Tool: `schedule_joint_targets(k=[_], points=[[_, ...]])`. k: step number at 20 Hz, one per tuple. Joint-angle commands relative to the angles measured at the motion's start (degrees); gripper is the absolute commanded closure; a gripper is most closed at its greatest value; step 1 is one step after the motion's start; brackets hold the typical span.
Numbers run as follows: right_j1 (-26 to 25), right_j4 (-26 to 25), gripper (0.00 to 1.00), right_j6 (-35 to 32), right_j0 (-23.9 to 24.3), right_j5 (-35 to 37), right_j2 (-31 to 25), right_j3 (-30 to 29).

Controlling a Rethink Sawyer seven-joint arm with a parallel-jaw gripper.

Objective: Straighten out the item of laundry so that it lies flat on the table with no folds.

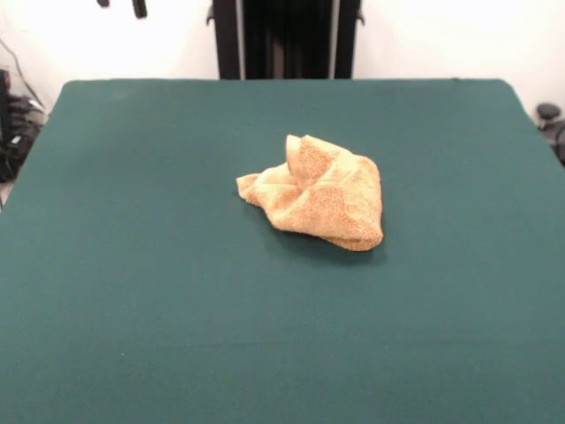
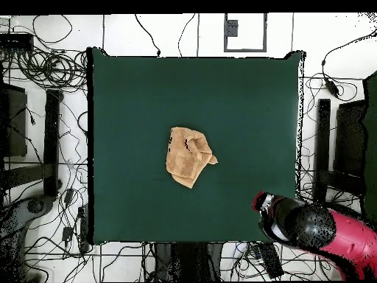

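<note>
The orange-tan towel (image 1: 318,193) lies crumpled in a folded heap near the middle of the dark green table (image 1: 132,283). In the overhead view the towel (image 2: 189,157) is a small bunched shape at the centre of the table (image 2: 132,96). No band or tag shows. My gripper (image 1: 121,6) shows only as two black tips at the top edge of the front view, set apart, empty, drawn back far from the towel. The red and black arm (image 2: 294,221) hangs over the table's corner nearest the base in the overhead view.
The black pedestal (image 1: 284,40) stands behind the table's far edge. Cables and dark equipment (image 2: 44,147) lie on the floor around the table on all sides.
</note>
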State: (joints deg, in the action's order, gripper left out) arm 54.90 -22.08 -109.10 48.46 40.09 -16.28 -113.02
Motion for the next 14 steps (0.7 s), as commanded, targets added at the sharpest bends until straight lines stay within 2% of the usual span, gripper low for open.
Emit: schedule_joint_targets(k=[1,14], points=[[-7.6,-5.6,0.00,10.7,-1.6,-6.5,-9.0,1.3],[-16.5,-13.7,0.00,4.9,-3.4,-12.5,-7.7,6.4]])
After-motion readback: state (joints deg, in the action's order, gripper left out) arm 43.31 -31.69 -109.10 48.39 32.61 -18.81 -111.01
